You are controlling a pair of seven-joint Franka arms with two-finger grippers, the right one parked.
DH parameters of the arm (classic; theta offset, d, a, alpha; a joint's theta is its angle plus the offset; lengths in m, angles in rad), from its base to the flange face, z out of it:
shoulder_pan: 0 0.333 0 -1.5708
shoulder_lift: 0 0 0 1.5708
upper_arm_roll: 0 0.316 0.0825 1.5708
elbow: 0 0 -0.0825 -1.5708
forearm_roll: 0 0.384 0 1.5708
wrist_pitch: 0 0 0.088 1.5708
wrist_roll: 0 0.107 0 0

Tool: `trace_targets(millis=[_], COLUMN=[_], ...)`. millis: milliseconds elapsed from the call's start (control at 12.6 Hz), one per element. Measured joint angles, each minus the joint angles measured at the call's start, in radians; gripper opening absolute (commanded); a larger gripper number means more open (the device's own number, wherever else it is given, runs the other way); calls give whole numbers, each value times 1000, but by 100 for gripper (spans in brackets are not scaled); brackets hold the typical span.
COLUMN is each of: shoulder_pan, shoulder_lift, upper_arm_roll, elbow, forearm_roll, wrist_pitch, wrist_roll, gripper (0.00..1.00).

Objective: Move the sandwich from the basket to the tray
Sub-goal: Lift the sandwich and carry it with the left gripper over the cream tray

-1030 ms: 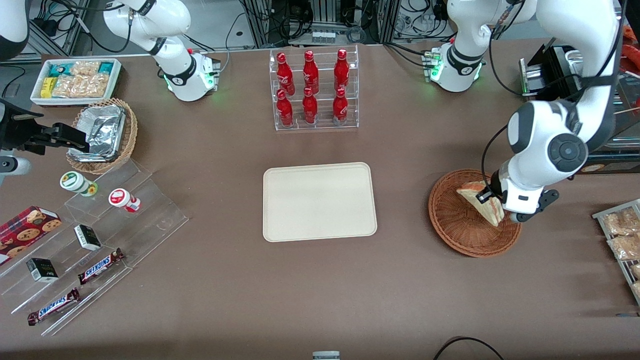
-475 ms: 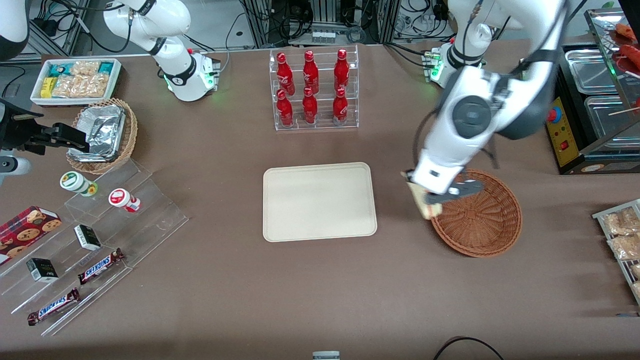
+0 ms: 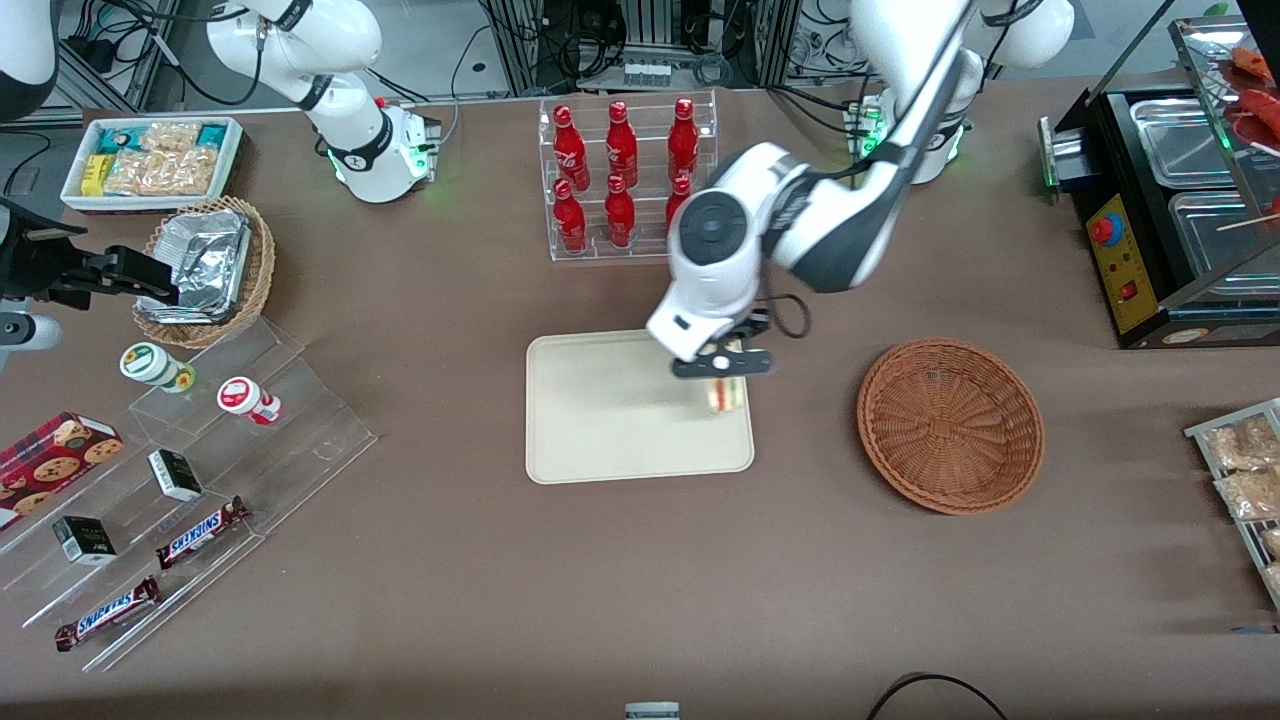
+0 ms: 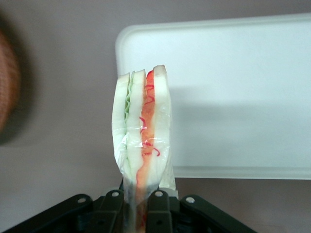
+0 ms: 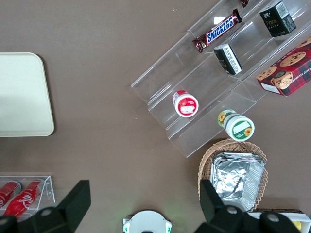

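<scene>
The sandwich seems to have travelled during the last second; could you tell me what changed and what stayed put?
The gripper, shut on the sandwich, lifted it out of the basket and carried it toward the parked arm's end of the table; it now hangs over the tray, at the edge nearest the basket. The basket, now empty, and the tray have not moved.

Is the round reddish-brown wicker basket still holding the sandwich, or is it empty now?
Empty. The round reddish-brown wicker basket shows only bare weave; the triangular white-bread sandwich hangs clamped in the left gripper above the cream rectangular tray.
</scene>
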Motion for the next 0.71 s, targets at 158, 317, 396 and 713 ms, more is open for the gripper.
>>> trace_targets(millis=[158,317,396,713], shoulder_pan=[-38,-67,-78,-89], shoulder_lift=[93,165,185,234], upper_arm_roll=[0,0,0,2], elbow=[80,152,167,176], forearm_roll=[0,0,0,2], wrist_pitch=[10,23,46,143], wrist_roll=[-14,-19,-26,-31], gripper=[0,0,0,0])
